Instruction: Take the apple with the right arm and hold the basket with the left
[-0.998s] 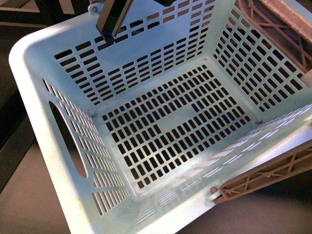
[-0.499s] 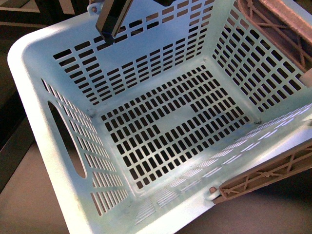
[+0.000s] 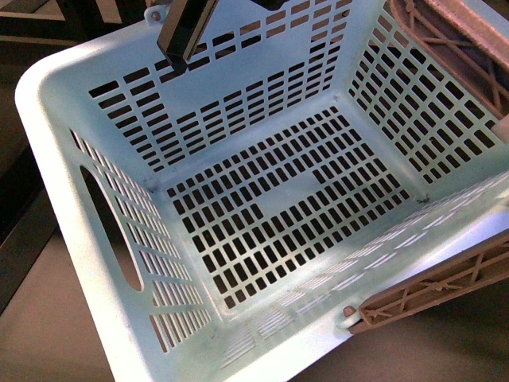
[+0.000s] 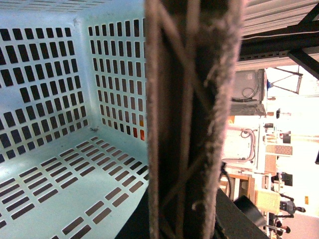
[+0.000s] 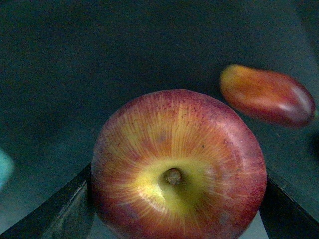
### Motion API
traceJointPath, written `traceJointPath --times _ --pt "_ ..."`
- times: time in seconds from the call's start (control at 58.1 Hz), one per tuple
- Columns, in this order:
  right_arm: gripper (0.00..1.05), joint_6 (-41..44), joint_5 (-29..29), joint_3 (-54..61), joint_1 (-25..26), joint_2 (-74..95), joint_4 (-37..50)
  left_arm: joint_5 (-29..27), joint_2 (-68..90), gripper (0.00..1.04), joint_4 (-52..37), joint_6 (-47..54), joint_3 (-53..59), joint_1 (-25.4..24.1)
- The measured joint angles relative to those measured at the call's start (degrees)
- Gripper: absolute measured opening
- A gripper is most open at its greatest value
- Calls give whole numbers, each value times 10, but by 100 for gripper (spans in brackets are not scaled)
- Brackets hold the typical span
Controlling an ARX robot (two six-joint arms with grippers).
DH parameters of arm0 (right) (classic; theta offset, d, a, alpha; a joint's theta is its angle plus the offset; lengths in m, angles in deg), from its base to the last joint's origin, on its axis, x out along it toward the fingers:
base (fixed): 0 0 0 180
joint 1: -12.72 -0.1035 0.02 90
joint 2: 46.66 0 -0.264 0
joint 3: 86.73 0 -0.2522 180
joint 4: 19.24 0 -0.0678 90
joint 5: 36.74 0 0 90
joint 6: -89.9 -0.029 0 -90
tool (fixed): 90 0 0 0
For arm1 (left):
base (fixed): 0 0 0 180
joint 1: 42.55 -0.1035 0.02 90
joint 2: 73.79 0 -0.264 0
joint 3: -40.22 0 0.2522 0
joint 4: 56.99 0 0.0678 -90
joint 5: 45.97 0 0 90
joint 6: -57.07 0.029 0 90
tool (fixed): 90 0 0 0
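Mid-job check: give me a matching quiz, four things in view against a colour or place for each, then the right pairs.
1. apple
2. basket
3. swing handle
4. oblong red fruit

a. brown-grey lattice
b. inside the right gripper
c. pale mint-blue, slotted
d. beside the apple, not touching it

Pairs: 1-b, 2-c, 3-a, 4-d

An oblong red-orange fruit (image 5: pixel 267 94) lies on the dark table (image 5: pixel 99 59). In the front view a brown surface (image 3: pixel 48 326) shows at seven o'clock, a black bar (image 3: pixel 20 239) at nine. The left wrist view shows a white box (image 4: pixel 247 92).
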Motion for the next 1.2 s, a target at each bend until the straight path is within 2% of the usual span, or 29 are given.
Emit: traceJointPath --times 0.155,0.241,0.447,0.636,0.705,0.808,0.86,1.101,1.204 --pt "79 -57 -5 -13 -71 -173 -54 -1 0 7 0 0 0 0" --pt "79 -85 -18 -18 -139 -253 -82 -1 0 7 0 0 0 0" --pt "79 -116 -55 -13 -256 -297 -97 1 0 7 0 0 0 0" --pt "79 -128 -81 13 -332 -292 -93 0 0 7 0 0 0 0" --pt "79 -129 -89 21 -346 -289 -93 0 0 7 0 0 0 0" --pt "94 -130 -95 29 -360 -286 -92 -1 0 7 0 0 0 0" --pt "97 -132 -95 30 -361 -286 -89 -1 0 7 0 0 0 0" --pt "96 -134 -141 27 -321 -321 -95 -1 4 7 2 1 0 1" --pt "96 -131 -196 29 -287 -358 -125 -5 4 7 2 2 0 0"
